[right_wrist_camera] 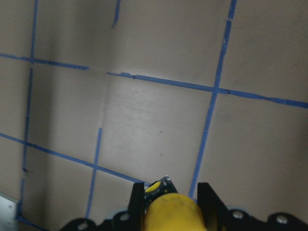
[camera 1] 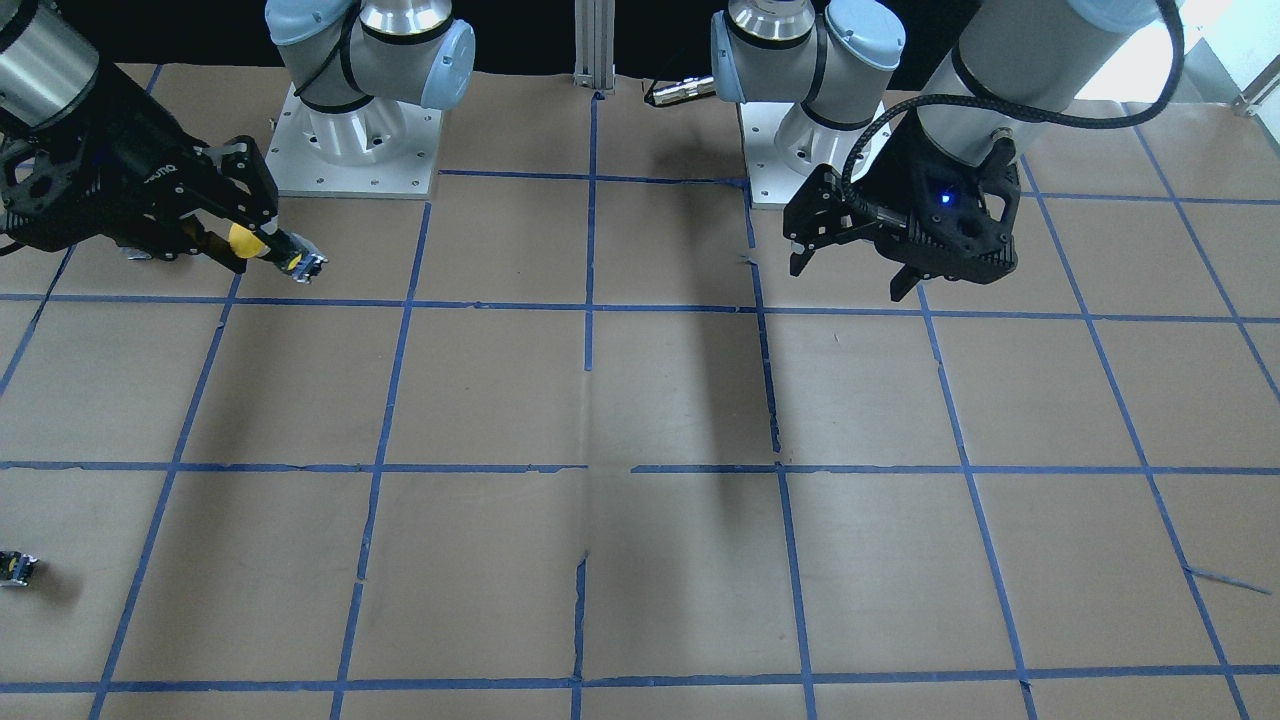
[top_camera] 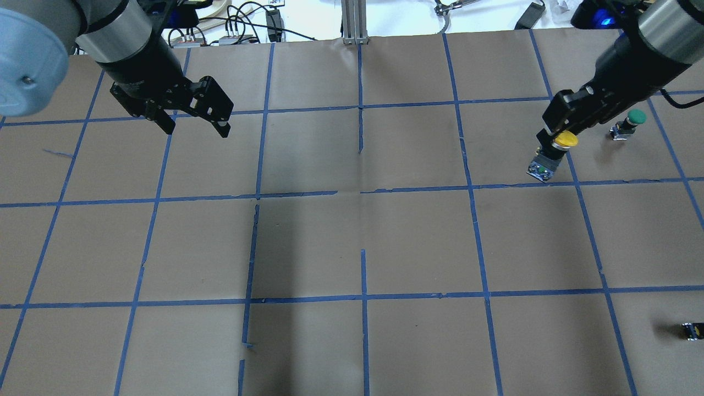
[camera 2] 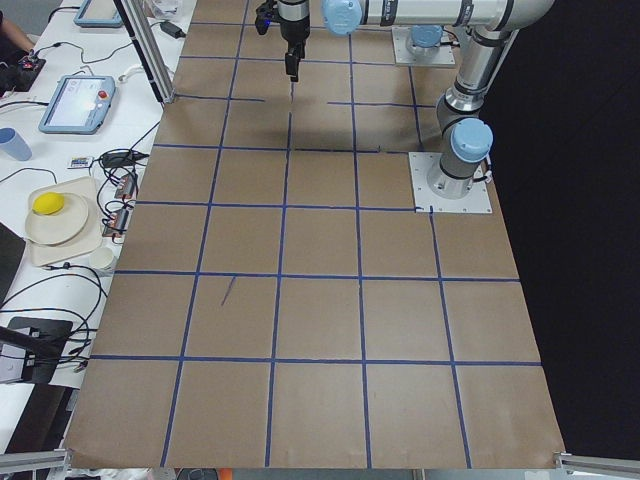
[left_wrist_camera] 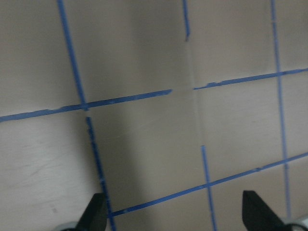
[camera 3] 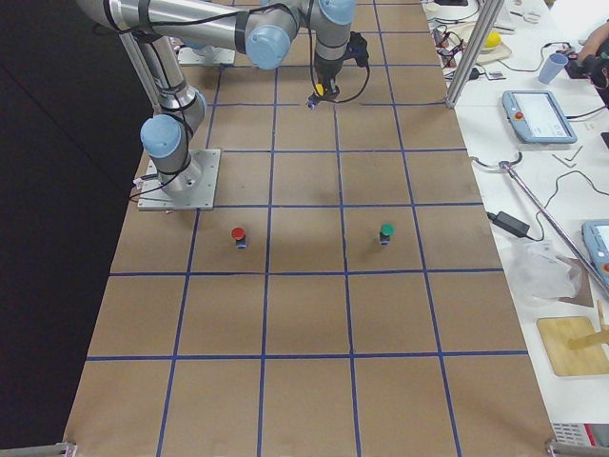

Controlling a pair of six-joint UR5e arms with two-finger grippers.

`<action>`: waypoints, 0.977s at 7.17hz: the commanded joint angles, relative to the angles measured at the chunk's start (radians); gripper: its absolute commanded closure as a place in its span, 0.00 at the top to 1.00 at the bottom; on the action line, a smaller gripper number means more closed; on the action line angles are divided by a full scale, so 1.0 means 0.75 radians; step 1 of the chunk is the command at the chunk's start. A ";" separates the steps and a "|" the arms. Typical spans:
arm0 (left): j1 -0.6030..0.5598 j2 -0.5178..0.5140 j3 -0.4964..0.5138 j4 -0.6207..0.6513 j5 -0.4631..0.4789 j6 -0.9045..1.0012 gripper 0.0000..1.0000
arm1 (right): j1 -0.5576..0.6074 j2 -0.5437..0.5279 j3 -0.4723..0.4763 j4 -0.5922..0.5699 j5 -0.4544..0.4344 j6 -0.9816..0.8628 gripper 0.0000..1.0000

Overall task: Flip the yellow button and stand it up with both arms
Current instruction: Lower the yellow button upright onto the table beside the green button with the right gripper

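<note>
I've got the desk (top_camera: pixel 352 247) on screen, covered in brown paper and marked into squares with blue tape. Both arms reach out over its far half in the overhead view. The left arm (top_camera: pixel 126 44) is on its own side and the right arm (top_camera: pixel 654 33) is angled down on the other.

The left gripper (top_camera: pixel 197 131) hangs above the paper with its fingers spread wide. Its wrist camera shows the two fingertips (left_wrist_camera: pixel 96 211) low in the corners, with only taped paper between them.

The right gripper (top_camera: pixel 556 140) is pinched on the yellow button (camera 1: pixel 275 252) at its cap end. In the right wrist view the round yellow cap sits tight between the two fingers, and the tip of the contact block pokes out past it. The button is tilted, with the cap towards the gripper and the metal-tipped block slanting down and away. It is held over the right side of the desk, close to a tape crossing, and from the wrist view it looks to be clear of the paper.

A green-capped button (top_camera: pixel 630 124) stands upright on the desk near the right gripper. In the exterior right view a red-capped button (camera 3: pixel 239 235) stands well apart from it, one row of squares out from the right arm's base. The small black piece (top_camera: pixel 692 330) at the overhead view's right edge is the red-capped button's block, its cap out of frame.
</note>
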 commanded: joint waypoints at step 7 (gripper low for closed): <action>-0.012 -0.013 0.026 0.005 0.038 -0.142 0.99 | -0.723 0.290 0.376 -0.834 0.084 -1.706 0.18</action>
